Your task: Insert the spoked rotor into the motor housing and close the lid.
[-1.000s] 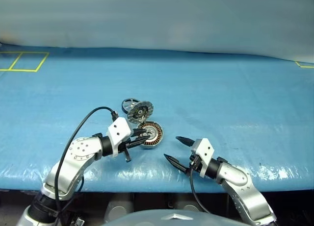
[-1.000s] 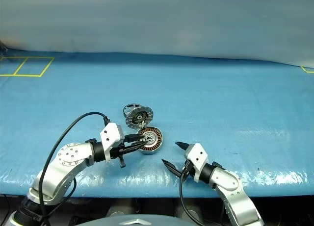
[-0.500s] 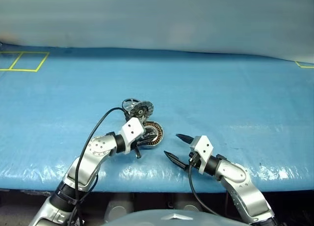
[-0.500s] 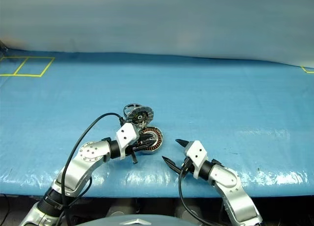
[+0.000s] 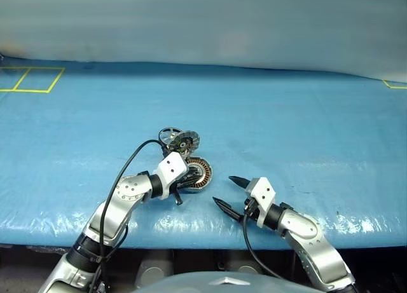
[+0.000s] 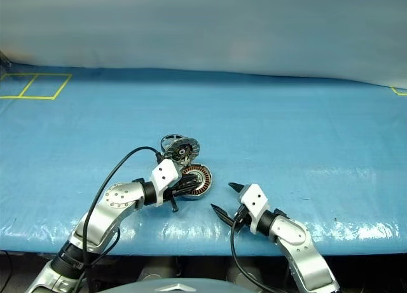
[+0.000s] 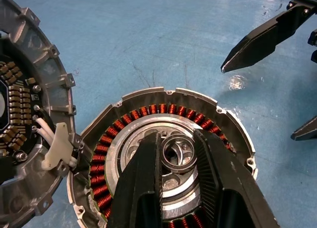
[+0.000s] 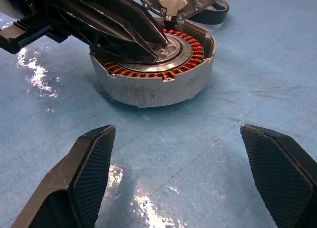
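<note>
I hold my left gripper (image 7: pixel 173 161) over the motor housing (image 7: pixel 148 102) on the blue table (image 5: pixel 305 115), fingers narrowed around its small centre ring (image 7: pixel 177 155); my right gripper (image 5: pixel 227 191) waits nearby, fingers wide.

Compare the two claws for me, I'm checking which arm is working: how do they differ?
The left claw is closed on a small ring at the centre of the motor housing; the right claw stands wide open, holding nothing. The left claw reaches over the housing; the right claw sits beside it, apart. Both have two black fingers and point toward the housing.
</note>
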`<act>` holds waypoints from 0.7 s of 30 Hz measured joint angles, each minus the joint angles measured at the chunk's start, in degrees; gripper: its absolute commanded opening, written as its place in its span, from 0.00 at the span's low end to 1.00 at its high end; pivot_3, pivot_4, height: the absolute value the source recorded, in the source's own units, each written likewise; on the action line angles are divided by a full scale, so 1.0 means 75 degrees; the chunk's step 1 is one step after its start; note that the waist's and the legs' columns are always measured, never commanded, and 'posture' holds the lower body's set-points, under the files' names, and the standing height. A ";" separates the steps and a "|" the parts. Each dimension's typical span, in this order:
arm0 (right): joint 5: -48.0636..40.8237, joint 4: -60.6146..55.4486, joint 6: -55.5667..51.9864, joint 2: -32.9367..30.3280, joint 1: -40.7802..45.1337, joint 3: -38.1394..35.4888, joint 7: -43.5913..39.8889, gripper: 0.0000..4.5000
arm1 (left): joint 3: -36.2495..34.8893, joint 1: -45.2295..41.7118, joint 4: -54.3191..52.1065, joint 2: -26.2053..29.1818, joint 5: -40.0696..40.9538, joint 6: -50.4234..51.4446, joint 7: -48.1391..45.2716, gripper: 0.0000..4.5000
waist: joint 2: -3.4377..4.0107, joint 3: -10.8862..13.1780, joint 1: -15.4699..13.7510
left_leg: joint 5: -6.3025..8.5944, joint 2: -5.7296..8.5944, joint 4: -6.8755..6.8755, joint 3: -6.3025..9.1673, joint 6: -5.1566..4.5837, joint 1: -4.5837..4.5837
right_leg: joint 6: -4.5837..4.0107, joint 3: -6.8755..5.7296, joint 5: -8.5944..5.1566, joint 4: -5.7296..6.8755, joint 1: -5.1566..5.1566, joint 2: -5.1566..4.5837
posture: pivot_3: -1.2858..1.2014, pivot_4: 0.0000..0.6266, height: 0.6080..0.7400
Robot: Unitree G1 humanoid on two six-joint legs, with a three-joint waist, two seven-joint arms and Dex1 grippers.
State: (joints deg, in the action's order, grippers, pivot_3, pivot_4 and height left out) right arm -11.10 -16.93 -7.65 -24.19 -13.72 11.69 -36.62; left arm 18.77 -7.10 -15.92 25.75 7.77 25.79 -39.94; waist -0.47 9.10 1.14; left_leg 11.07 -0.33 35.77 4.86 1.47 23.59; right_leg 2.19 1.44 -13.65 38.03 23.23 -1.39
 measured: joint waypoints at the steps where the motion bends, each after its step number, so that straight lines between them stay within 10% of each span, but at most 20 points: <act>1: 0.0000 0.0000 -0.0028 0.0000 0.0002 0.0009 0.0004 0.95 | 0.0000 -0.0009 0.0030 -0.0036 -0.0016 -0.0015 0.0010 0.14 | 0.0001 0.0000 0.0000 | 0.0000 0.0001 0.0004 0.0000 0.0000 0.0000 | 0.0001 0.0000 0.0000 0.0000 -0.0002 0.0000 | 0.52 0.24 1.00; 6: 0.0004 -0.0004 -0.0081 -0.0001 0.0145 0.0030 0.0011 0.95 | 0.0000 -0.0056 0.0196 -0.0144 -0.0059 -0.0123 0.0051 0.14 | 0.0001 0.0000 -0.0001 | 0.0001 0.0001 0.0018 0.0003 -0.0002 -0.0008 | 0.0003 -0.0001 0.0002 0.0000 -0.0018 0.0000 | 0.52 0.24 1.00; 13: 0.0004 -0.0006 -0.0192 -0.0005 0.0163 0.0032 0.0026 0.95 | -0.0045 -0.0034 0.0235 -0.0202 0.0086 -0.0137 -0.0087 0.65 | 0.0001 0.0000 0.0002 | 0.0004 0.0001 0.0017 0.0007 -0.0007 -0.0011 | 0.0003 -0.0002 0.0002 -0.0001 -0.0024 -0.0001 | 0.52 0.24 1.00; 17: 0.0002 -0.0011 -0.0228 -0.0013 0.0159 0.0032 0.0030 0.95 | -0.0175 0.0137 0.0028 -0.0074 0.0389 -0.0109 -0.0321 0.65 | 0.0001 0.0000 0.0015 | 0.0007 -0.0001 0.0013 0.0006 -0.0010 -0.0010 | 0.0002 -0.0002 0.0001 -0.0002 -0.0021 -0.0001 | 0.52 0.24 1.00; 21: 0.0001 -0.0041 -0.0250 -0.0015 0.0153 0.0032 0.0033 0.95 | -0.0409 0.0309 -0.0361 0.0132 0.0782 0.0021 -0.0536 0.44 | 0.0001 0.0000 0.0004 | 0.0007 -0.0003 0.0015 0.0007 -0.0010 -0.0008 | 0.0002 -0.0002 0.0001 -0.0002 -0.0019 -0.0004 | 0.52 0.24 1.00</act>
State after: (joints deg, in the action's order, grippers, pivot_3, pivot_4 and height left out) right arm -11.09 -17.24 -9.53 -24.30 -12.57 11.93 -36.37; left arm 15.71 -4.78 -18.62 26.74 13.64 25.94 -43.96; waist -0.46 9.10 1.17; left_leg 11.12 -0.34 35.88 4.91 1.39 23.53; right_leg 2.21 1.43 -13.65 38.01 23.08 -1.43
